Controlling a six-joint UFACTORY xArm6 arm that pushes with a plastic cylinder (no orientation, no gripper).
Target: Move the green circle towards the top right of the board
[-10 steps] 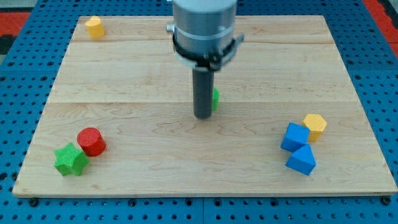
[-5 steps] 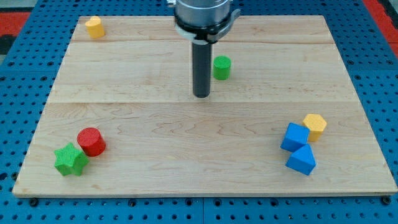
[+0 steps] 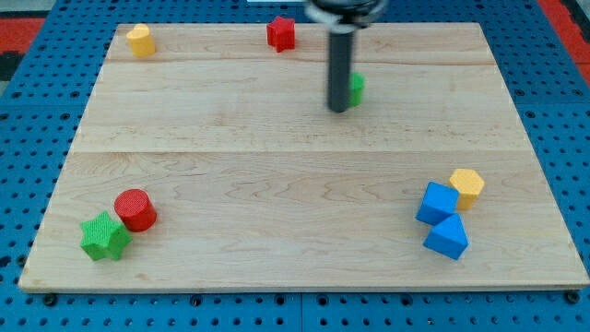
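While my tip (image 3: pixel 338 109) is pressing its left side, gripping nothing, the green circle (image 3: pixel 355 88) is sliding further up-right. Counting blocks: two red, two yellow, two blue, two green.

Readable text: none was visible.
Labels, brands, numbers, signs: none could be read on the surface (image 3: pixel 184 129) or the blocks.

My tip (image 3: pixel 338 110) is on the wooden board (image 3: pixel 230 194), touching the left side of the green circle (image 3: pixel 356 88), which the rod mostly hides. A red block (image 3: pixel 281 33), perhaps a star, lies at the view's top.
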